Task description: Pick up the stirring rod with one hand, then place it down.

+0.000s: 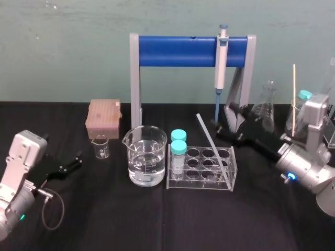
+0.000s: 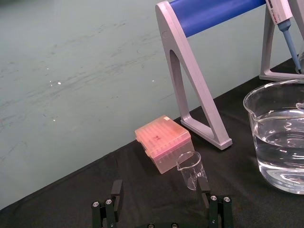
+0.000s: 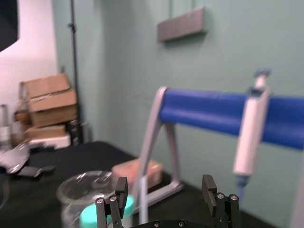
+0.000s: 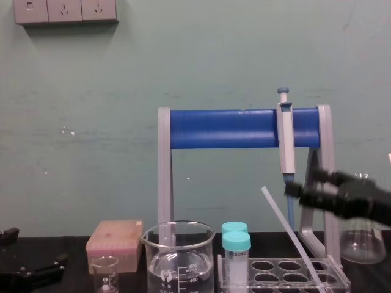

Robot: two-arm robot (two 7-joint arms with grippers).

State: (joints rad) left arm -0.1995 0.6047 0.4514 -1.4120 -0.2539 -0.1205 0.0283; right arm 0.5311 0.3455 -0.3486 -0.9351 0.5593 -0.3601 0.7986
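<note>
Stirring rod (image 1: 213,146) stood slanted in the tube rack (image 1: 201,184), foot at the rack's right end, top leaning left; right gripper (image 1: 220,118) hovered above the rack's right rear, beside the rod's upper half, fingers spread; left gripper (image 1: 77,159) lay well left of the rack, fingers also spread; right arm clearly nearer.

Whitish stirring rod (image 1: 212,144), blue rack bar (image 1: 178,50), teal caps (image 1: 178,135), pink box (image 1: 103,118).

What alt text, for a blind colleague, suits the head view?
The stirring rod leans in a clear tube rack, with the open right gripper close to its upper part, not holding it. The left gripper is open at far left.
</note>
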